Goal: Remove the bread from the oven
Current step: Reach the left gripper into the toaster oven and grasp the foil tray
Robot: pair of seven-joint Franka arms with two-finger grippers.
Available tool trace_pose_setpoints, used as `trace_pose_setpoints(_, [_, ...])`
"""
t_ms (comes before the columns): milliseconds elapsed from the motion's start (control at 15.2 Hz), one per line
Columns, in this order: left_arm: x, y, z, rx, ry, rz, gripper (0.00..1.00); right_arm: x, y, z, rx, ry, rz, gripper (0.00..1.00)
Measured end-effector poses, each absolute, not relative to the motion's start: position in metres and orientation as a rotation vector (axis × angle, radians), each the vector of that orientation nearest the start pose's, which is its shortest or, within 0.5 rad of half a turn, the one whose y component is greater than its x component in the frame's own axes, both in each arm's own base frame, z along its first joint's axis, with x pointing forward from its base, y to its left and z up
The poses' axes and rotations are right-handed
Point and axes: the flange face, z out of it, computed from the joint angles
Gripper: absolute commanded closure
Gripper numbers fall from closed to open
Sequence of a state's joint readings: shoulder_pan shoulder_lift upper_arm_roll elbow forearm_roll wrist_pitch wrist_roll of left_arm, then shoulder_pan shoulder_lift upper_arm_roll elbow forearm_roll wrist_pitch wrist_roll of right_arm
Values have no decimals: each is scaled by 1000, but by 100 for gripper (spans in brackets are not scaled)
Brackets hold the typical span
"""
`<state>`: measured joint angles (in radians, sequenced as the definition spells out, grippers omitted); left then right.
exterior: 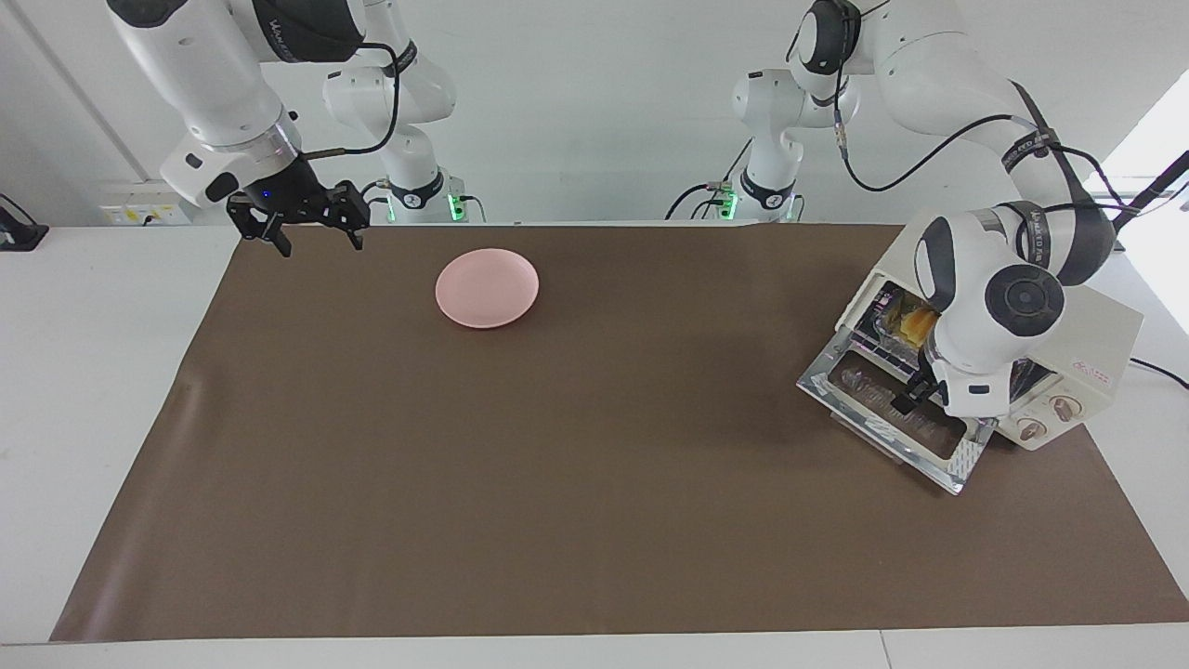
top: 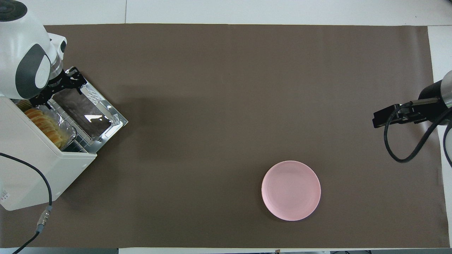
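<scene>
The bread (top: 44, 127) sits in a foil tray (top: 67, 131) on the wire rack inside the oven (top: 31, 169). The oven stands at the left arm's end of the table. Its glass door (top: 88, 113) hangs down flat and open in front of the oven.

The left gripper (exterior: 908, 401) is just over the oven door, close to the oven's mouth. Its fingers are spread apart and hold nothing. I cannot tell if it touches the door.

A pink plate (top: 291, 190) lies well away from the oven, toward the right arm's end, on the brown mat (top: 226, 106).

The right gripper (exterior: 299, 223) waits in the air over the mat's edge, far from the oven. Its fingers are spread apart and hold nothing.
</scene>
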<state>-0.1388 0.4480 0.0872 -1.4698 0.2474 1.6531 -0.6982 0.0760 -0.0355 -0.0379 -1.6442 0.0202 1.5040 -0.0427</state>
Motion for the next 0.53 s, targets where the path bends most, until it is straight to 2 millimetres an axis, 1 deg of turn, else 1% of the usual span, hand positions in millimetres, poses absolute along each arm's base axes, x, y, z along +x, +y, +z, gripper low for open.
trace_pose_setpoints(526, [646,-15,379,-2644,-783,235,0,534,22,604,-3113,-127,163,0])
